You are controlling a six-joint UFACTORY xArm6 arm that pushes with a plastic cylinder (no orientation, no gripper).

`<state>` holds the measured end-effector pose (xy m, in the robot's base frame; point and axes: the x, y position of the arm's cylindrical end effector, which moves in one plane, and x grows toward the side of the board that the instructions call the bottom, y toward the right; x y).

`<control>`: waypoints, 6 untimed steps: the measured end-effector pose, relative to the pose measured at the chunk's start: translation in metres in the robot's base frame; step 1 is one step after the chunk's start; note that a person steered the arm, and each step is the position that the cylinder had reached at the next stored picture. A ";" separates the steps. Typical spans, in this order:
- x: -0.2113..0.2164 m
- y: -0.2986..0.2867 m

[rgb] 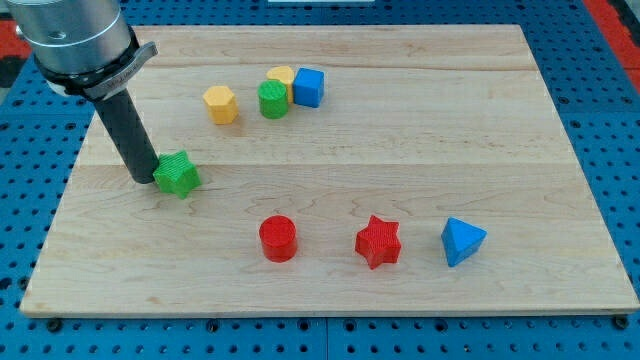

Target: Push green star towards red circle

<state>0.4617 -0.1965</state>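
Note:
The green star [178,174] lies on the wooden board at the view's left. My tip [147,179] touches the star's left side. The dark rod rises from it up to the arm's grey body at the top left. The red circle [278,239] stands lower and to the right of the star, well apart from it.
A red star [378,241] and a blue triangle [462,241] lie to the right of the red circle. Near the top are a yellow hexagon [220,103], a green cylinder [273,99], a second yellow block [282,78] and a blue cube [309,87]. The board's left edge [60,200] is near the tip.

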 end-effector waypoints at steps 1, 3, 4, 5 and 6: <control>0.001 -0.016; -0.006 -0.020; -0.021 0.000; 0.005 0.034; 0.012 0.046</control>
<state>0.4737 -0.1502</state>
